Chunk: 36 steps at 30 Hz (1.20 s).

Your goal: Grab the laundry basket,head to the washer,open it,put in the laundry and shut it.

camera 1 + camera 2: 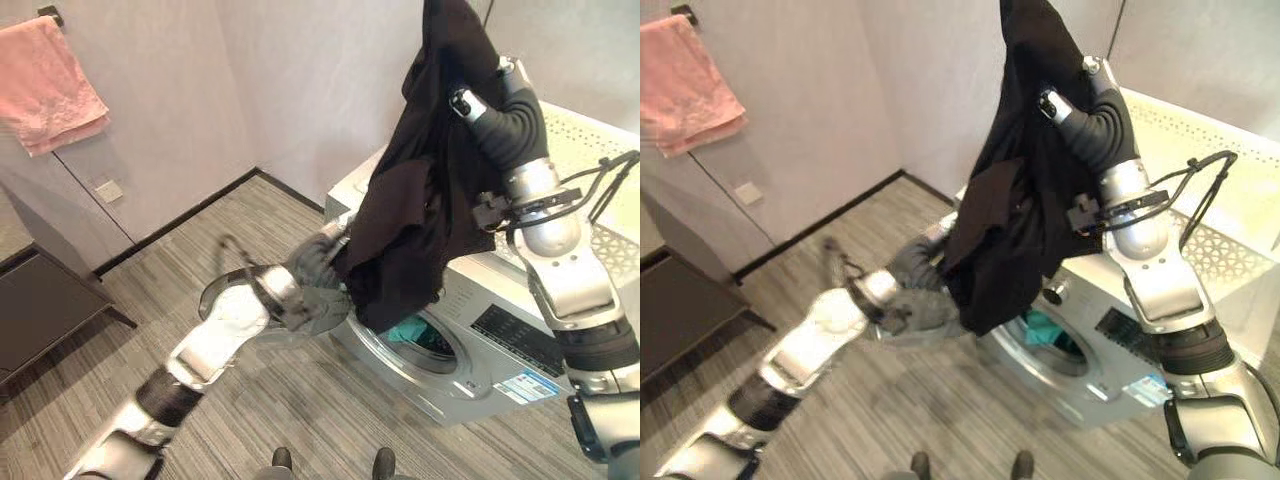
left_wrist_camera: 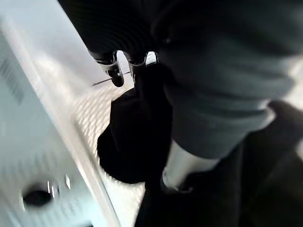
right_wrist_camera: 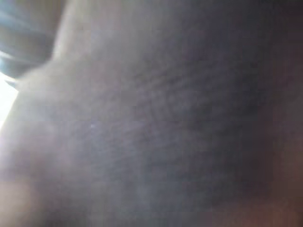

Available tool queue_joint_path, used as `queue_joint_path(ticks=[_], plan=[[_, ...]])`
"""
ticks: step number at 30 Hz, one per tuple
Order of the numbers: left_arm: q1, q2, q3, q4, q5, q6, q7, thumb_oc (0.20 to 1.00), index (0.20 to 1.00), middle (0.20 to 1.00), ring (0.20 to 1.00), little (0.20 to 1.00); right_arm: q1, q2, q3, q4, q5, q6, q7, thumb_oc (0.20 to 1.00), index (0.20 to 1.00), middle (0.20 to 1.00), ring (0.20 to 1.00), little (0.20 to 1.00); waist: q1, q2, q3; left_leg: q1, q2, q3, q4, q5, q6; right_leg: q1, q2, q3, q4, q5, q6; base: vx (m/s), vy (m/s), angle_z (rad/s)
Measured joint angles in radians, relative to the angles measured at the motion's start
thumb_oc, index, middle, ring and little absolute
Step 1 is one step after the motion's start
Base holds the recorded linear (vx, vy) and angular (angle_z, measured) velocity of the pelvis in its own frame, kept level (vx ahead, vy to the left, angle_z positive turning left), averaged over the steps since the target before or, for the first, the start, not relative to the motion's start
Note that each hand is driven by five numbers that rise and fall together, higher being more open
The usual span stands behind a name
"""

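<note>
Right hand (image 1: 478,95): raised high above the washer, its wrist in the dark ribbed cover. Its silver-tipped fingers are closed on the black cloth.
Black garment (image 1: 420,190): a large dark piece of laundry hanging from the right hand. It drapes straight down in folds, and its lower edge ends just in front of the washer's round opening. In the right wrist view, dark cloth lies right against the camera.
Left hand (image 1: 318,262): reaching forward at the garment's lower edge, beside the washer door. The cloth hides its fingers there; whether it grips cannot be told.
Washing machine (image 1: 500,335): a silver front-loader below the right hand and just past the left hand.
Washer door (image 1: 415,345): the round opening sits directly below the hanging garment.
Teal laundry (image 1: 408,330): a blue-green piece inside the drum, just under the garment's hem.
Laundry basket (image 1: 1200,170): white with perforated walls, standing on top of the washer, behind the right arm.
Pink towel (image 1: 50,85): hanging from a hook on the wall, well apart from the left hand, on its far left.
Dark low table (image 1: 40,310): on the striped grey floor, well to the left of the left arm.
</note>
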Motion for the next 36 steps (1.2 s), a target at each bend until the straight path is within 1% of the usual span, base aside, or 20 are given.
queue_joint_path(ticks=[1,3,4,8,10,17,20,24,28,30,32,36], plan=[[0.0,-0.018,-0.027,0.022,-0.029,0.021,0.004,1.0,1.0,1.0,1.0,1.0,-0.008,0.003,0.012,0.022,-0.004,0.013,-0.014,0.2,0.2,0.2,0.2,0.2,-0.004,0.0,0.0,0.0,0.0,0.0,0.0,0.0,0.0,0.0,0.0,0.0,0.0,0.0,0.0,-0.1,-0.016,0.02],[-0.003,-0.05,-0.048,0.038,-0.039,0.039,0.008,1.0,1.0,1.0,1.0,1.0,-0.012,0.008,0.02,0.054,-0.019,0.022,-0.027,0.2,0.2,0.2,0.2,0.2,-0.005,0.002,0.001,-0.003,-0.001,0.0,0.002,0.0,0.0,0.0,0.0,-0.001,0.0,0.0,0.0,-0.09,-0.011,0.01],[-0.026,-0.07,-0.068,0.071,-0.064,0.048,0.015,1.0,1.0,1.0,1.0,1.0,-0.017,0.009,0.03,0.087,-0.021,0.038,-0.04,0.2,0.2,0.2,0.2,0.2,-0.005,0.004,0.002,-0.005,-0.001,-0.003,0.007,0.0,0.0,0.001,0.0,-0.004,0.0,0.0,0.0,-0.05,-0.006,0.06],[-0.061,-0.113,-0.079,0.104,-0.074,0.068,0.023,1.0,1.0,1.0,1.0,1.0,-0.017,0.011,0.032,0.126,-0.022,0.059,-0.044,0.2,0.2,0.2,0.2,0.2,-0.012,0.018,0.01,-0.005,-0.001,-0.016,0.01,0.0,0.0,0.01,0.0,-0.014,0.0,-0.001,0.0,-0.03,-0.005,0.09],[-0.075,-0.118,-0.079,0.106,-0.078,0.069,0.033,1.0,1.0,1.0,1.0,1.0,-0.017,0.011,0.032,0.136,-0.022,0.063,-0.044,0.2,0.2,0.2,0.2,0.2,-0.027,0.029,0.014,-0.003,-0.003,-0.027,0.012,0.0,0.0,0.02,-0.002,-0.028,0.0,-0.007,0.003,0.01,-0.006,0.15],[-0.138,-0.119,-0.086,0.126,-0.114,0.073,0.048,1.0,1.0,1.0,1.0,1.0,-0.019,0.012,0.03,0.136,-0.02,0.063,-0.063,0.2,0.2,0.2,0.2,0.2,-0.049,0.03,0.014,-0.003,-0.004,-0.027,0.011,0.0,0.0,0.021,-0.003,-0.031,0.0,-0.008,0.003,0.0,-0.001,0.01],[-0.165,-0.129,-0.116,0.163,-0.133,0.073,0.048,1.0,1.0,1.0,1.0,1.0,-0.029,0.021,0.031,0.138,-0.02,0.063,-0.062,0.2,0.2,0.2,0.2,0.2,-0.058,0.03,0.014,-0.001,-0.004,-0.026,0.008,0.0,0.0,0.02,-0.003,-0.029,0.0,-0.009,0.003,0.0,0.003,-0.01],[-0.168,-0.188,-0.118,0.213,-0.144,0.074,0.051,1.0,1.0,1.0,1.0,1.0,-0.064,0.053,0.087,0.152,-0.019,0.063,-0.062,0.2,0.2,0.2,0.2,0.2,-0.067,0.03,0.014,0.015,-0.003,-0.006,-0.004,0.0,0.0,0.018,-0.003,-0.009,0.0,-0.008,0.002,0.01,0.014,-0.13],[-0.175,-0.205,-0.117,0.25,-0.144,0.07,0.073,1.0,1.0,1.0,1.0,1.0,-0.091,0.115,0.138,0.157,-0.018,0.063,-0.062,0.2,0.2,0.2,0.2,0.2,-0.086,0.03,0.014,0.017,-0.003,0.005,-0.007,0.0,0.001,0.014,-0.003,-0.001,0.0,-0.007,0.002,0.02,0.019,-0.07],[-0.175,-0.21,-0.117,0.259,-0.144,0.064,0.084,1.0,1.0,1.0,1.0,1.0,-0.092,0.134,0.15,0.156,-0.015,0.063,-0.062,0.2,0.2,0.2,0.2,0.2,-0.087,0.03,0.014,0.018,-0.003,0.008,-0.007,0.0,0.001,0.012,-0.003,0.002,0.0,-0.007,0.002,0.02,0.018,-0.04],[-0.189,-0.237,-0.116,0.312,-0.144,0.044,0.117,1.0,1.0,1.0,1.0,1.0,-0.109,0.168,0.169,0.174,0.006,0.063,-0.073,0.2,0.2,0.2,0.2,0.2,-0.087,0.03,0.014,0.021,-0.003,0.013,-0.01,-0.001,0.002,0.011,-0.003,0.007,0.0,-0.006,0.002,0.03,0.012,-0.06],[-0.232,-0.258,-0.106,0.364,-0.144,0.033,0.172,1.0,1.0,1.0,1.0,1.0,-0.13,0.218,0.215,0.177,0.039,0.062,-0.083,0.2,0.2,0.2,0.2,0.2,-0.087,0.031,0.013,0.034,-0.002,0.029,-0.018,-0.001,0.003,0.011,-0.002,0.022,0.0,-0.004,0.002,0.02,-0.001,-0.11]])
